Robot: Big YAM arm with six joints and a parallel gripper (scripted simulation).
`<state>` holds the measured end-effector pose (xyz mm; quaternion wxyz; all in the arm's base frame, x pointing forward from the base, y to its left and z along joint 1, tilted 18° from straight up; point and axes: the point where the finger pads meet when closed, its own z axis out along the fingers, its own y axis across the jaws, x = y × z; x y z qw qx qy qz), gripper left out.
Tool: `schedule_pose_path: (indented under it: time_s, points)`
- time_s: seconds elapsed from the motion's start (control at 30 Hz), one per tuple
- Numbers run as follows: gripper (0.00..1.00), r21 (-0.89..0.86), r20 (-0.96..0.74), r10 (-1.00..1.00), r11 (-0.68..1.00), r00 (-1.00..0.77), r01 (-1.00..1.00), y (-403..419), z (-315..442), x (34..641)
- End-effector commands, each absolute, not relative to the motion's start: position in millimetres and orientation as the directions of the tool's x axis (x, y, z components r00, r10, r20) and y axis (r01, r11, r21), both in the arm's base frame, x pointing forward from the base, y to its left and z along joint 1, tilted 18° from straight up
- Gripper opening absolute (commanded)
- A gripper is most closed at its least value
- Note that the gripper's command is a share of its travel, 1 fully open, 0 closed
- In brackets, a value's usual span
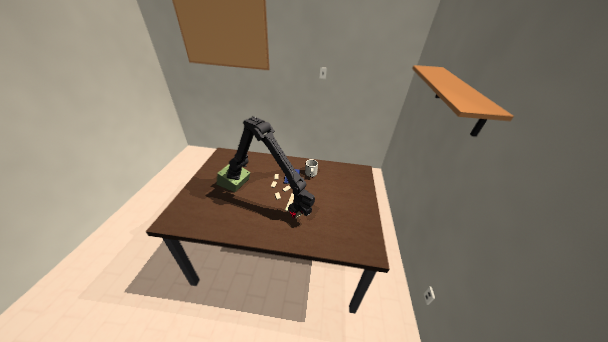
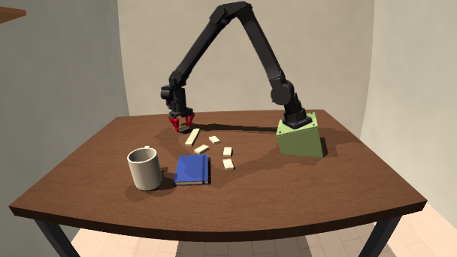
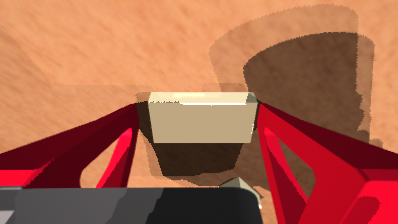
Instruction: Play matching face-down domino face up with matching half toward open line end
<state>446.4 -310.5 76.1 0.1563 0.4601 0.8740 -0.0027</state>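
Turning and setting the chosen domino seems in hand: it sits tilted between the gripper's widely spread fingers, pinched or not I cannot tell, beyond the line's far end, needing a clean, untouched tip-over, then alignment.
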Motion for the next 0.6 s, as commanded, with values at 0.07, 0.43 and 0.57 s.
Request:
schedule_pose_path:
  time_s: [0.07, 0.43, 0.57]
  points:
    - [0.72, 0.15, -0.276, 0.795, 0.59, -0.54, 0.793, -298, 83, 449]
    - [0.72, 0.151, -0.275, 0.797, 0.588, -0.538, 0.795, -299, 83, 448]
    - [0.72, 0.151, -0.275, 0.797, 0.588, -0.538, 0.795, -299, 83, 448]
